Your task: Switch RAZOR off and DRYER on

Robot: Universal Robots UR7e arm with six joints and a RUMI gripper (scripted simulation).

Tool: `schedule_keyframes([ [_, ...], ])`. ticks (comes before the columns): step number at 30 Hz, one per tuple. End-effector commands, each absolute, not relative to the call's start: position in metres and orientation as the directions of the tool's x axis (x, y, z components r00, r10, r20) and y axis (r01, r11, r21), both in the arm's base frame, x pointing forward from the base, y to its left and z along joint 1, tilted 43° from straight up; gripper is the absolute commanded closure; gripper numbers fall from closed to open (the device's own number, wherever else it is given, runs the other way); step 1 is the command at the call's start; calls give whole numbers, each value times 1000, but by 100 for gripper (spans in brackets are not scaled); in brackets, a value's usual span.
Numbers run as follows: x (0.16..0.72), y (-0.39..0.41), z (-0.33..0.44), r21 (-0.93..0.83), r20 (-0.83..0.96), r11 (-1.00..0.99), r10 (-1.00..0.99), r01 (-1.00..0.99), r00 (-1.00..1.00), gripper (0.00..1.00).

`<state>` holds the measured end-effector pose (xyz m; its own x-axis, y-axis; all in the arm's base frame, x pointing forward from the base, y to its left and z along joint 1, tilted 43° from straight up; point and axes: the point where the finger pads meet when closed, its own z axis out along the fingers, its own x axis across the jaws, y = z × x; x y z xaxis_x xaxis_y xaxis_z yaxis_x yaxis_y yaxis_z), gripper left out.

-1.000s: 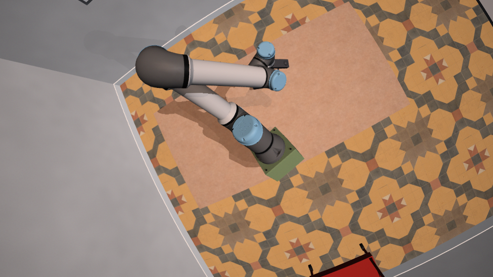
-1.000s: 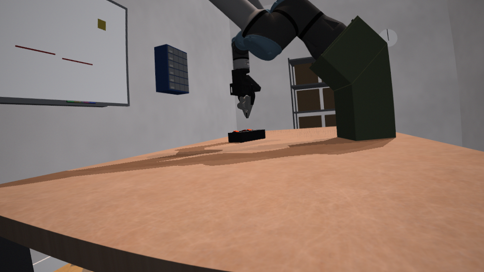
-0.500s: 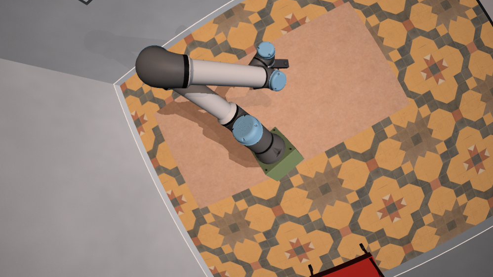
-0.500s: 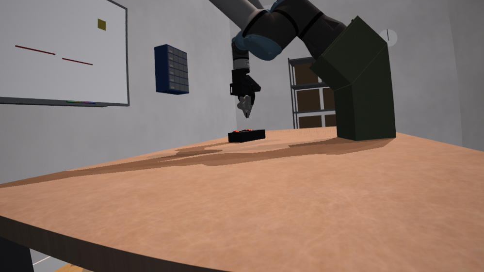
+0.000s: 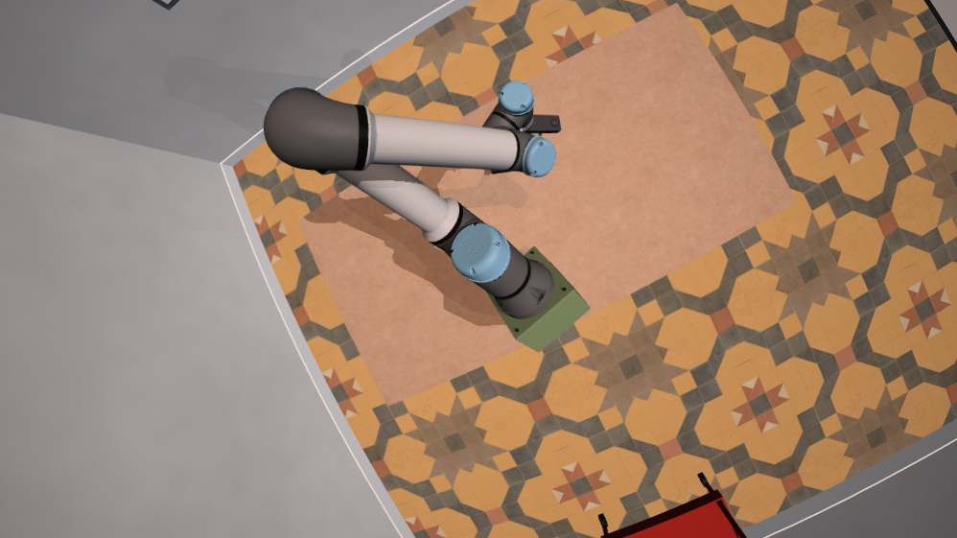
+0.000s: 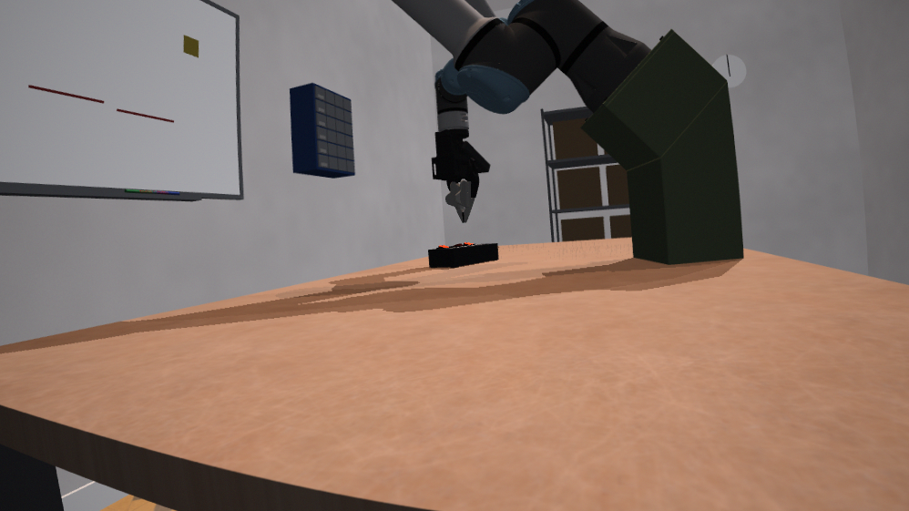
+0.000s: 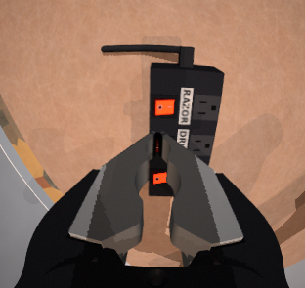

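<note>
The black power strip (image 7: 211, 83) (image 6: 462, 254) lies face up on the wooden table (image 7: 73, 81) (image 6: 469, 378) (image 5: 670, 151), its cord (image 7: 142, 48) running off to the left in the wrist view. The switch beside the RAZOR label (image 7: 164, 107) glows bright orange. The DRYER switch (image 7: 157, 146) looks dark and shows only through the slit between my fingers. The third switch (image 7: 159, 179) glows orange. My gripper (image 7: 157, 134) (image 6: 464, 214) is shut and empty. It hangs a little above the strip, over the DRYER switch. In the overhead view the arm hides the strip.
The arm's green pedestal (image 5: 557, 314) (image 6: 683, 163) stands on the table to the right of the strip. The table's edge (image 7: 20, 179) runs close on the left in the wrist view. A red cart (image 5: 670, 518) stands on the floor beyond the table.
</note>
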<state>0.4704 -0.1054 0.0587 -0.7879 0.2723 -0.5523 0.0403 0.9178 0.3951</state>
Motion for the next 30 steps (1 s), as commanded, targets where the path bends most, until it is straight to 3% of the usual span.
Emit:
schedule_keyframes([
  [1, 472, -105, 57, 394, -553, 918, 272, 40, -788, 100],
  [30, 491, -96, 35, 394, -553, 918, 272, 40, -788, 100],
])
